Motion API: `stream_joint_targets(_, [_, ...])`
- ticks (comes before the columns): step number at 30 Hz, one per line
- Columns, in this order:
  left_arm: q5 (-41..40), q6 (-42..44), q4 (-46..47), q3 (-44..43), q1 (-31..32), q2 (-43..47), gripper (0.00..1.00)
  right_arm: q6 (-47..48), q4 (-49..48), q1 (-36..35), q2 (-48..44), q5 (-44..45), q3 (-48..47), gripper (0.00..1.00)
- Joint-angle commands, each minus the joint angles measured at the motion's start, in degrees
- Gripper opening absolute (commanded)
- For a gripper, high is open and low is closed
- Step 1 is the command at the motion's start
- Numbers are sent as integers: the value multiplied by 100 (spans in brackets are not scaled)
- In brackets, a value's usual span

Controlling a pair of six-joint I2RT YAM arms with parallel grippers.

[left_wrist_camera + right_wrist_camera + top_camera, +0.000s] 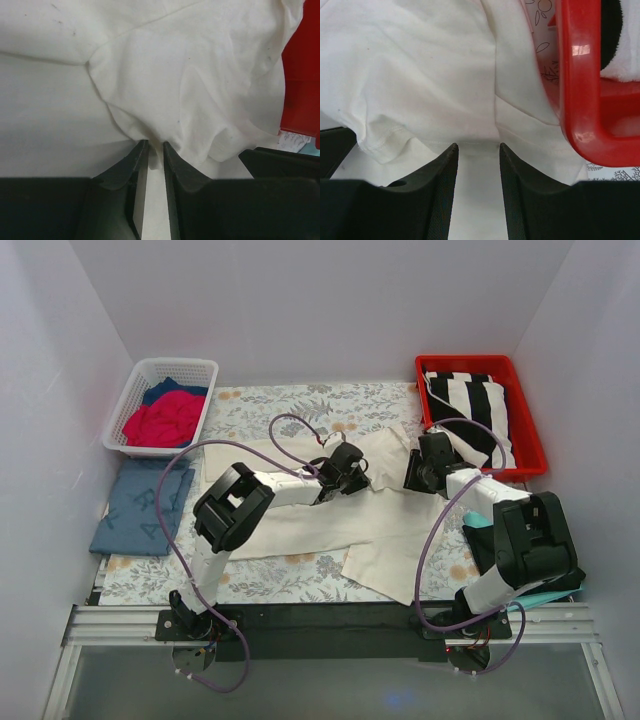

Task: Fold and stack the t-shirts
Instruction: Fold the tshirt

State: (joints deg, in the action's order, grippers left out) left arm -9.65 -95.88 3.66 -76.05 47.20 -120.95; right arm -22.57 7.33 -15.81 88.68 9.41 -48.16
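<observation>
The cream shirt is being held at the middle of the table: a bunched fold is being pinched by the left gripper, and an edge beside the red tray is being straddled by the right gripper.

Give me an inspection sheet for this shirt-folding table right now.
Surface: grey floral table covering, partly under cloth.
Job's things: large cream fabric t-shirt spread mid-table; folded blue-grey shirt at left; red shirt and navy shirt in white plastic basket; teal cloth at right edge.
Clutter: red plastic tray holding black-and-white striped cloth.
Claws: left claw pinches the cream t-shirt; right claw straddles it, grip unclear.
Cables: purple cables loop off both arms.
Surroundings: plain white walls.
</observation>
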Motion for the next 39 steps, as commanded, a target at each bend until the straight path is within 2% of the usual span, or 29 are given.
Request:
stream_joint_targets(1, [-292,16,-630,-94,61,-184,16,7,-250,17,157,-115,8,45])
stream_joint_targets(7, [-424,-37,-893,-94,70,-237,0,33,-381,26,483,-141,0,45])
stream_joint_targets(10, [-503,-28,-981,-112,70,-219,0,51,-399,34,667,-194,-35,43])
stream_joint_targets(12, [-520,-28,-1008,-94,70,-193,0,51,-399,26,729,-229,-35,35])
stream_joint_targets(13, [-546,-28,-1008,-77,70,-158,0,42,-399,26,720,-255,-18,21])
stream_joint_targets(14, [-564,-28,-1016,-68,70,-131,0,51,-408,26,712,-264,-9,15])
stream_joint_targets(15, [-599,-28,-1025,-16,70,-44,0,33,-391,26,607,-247,52,2])
stream_joint_targets(34, [-731,-89,-1008,477,105,853,0,209,146,26,-395,-9,-62,1])
stream_joint_targets(37, [-731,-107,-1008,503,131,923,0,235,181,26,-518,-18,26,6])
stream_joint_targets(38, [-731,-98,-1008,512,132,958,0,244,198,26,-528,-27,61,16])
stream_joint_targets(39, [-740,-98,-1016,512,140,976,0,253,233,26,-554,-44,70,20])
